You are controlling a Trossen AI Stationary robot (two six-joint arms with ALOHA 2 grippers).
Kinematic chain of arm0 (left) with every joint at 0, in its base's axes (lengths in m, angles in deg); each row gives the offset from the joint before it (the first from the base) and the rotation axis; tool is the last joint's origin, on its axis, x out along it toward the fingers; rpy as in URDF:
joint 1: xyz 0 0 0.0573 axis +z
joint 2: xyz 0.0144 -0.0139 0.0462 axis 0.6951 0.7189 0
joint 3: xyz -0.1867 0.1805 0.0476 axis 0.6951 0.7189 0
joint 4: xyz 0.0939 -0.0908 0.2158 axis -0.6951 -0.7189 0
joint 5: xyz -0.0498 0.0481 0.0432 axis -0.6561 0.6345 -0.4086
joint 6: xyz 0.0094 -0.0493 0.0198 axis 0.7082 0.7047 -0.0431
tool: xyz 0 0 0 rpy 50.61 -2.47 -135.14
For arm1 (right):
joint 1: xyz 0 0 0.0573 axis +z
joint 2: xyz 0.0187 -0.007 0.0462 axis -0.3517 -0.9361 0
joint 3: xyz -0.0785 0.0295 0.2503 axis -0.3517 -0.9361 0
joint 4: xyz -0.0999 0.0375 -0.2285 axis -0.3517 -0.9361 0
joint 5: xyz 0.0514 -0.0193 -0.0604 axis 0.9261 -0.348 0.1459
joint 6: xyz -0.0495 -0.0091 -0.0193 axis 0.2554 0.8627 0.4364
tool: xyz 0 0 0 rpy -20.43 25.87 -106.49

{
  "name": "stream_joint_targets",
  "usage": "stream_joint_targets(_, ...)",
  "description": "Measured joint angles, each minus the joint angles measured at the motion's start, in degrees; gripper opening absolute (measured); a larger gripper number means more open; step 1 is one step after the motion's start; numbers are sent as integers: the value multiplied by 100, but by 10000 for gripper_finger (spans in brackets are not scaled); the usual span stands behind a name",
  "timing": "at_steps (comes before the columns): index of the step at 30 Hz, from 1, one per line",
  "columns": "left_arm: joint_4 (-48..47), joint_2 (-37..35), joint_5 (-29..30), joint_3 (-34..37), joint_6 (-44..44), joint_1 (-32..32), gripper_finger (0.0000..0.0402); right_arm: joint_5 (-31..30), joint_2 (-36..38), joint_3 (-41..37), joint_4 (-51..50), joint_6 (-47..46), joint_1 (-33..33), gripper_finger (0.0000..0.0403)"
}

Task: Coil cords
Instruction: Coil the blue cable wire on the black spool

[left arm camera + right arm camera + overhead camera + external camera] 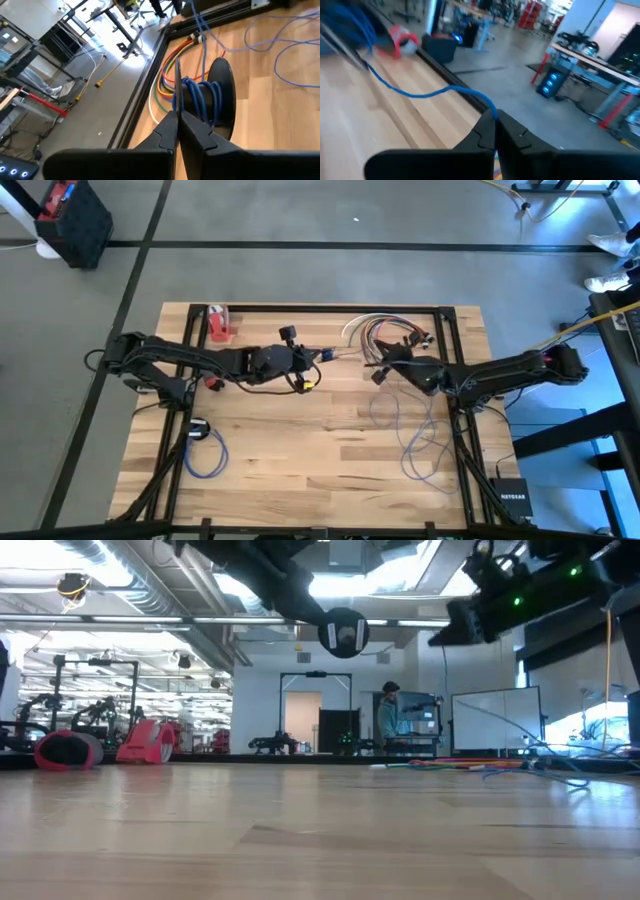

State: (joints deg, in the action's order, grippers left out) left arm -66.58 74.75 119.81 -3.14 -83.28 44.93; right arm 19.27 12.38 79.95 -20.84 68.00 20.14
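While the left jaws sit pressed together beside blue coils (200,97), the right jaws pinch the blue cord (427,92).

Bright, even overhead light; ceiling strip lamps (150,635) glare in the low view. The right wrist view is motion-blurred throughout.

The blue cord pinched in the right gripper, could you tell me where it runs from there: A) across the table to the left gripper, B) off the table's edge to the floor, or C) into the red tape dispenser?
A: the blue cord leaves the shut right gripper and crosses the wood toward the left gripper, where blue loops are wound.
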Motion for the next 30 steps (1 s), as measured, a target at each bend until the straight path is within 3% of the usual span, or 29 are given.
stream_joint_targets(11, 185, 138, -2, 0, 150, 257, 5, 1682, 52, 123, 1604, -372, 4, 3)
stream_joint_targets(21, 441, 211, -7, 0, 376, 358, 5, 2331, -1270, 1228, 1569, -514, 4, 6)
stream_joint_targets(30, 373, 212, -7, 0, 301, 322, 5, 2380, -2048, 2330, 905, -103, 4, 8)
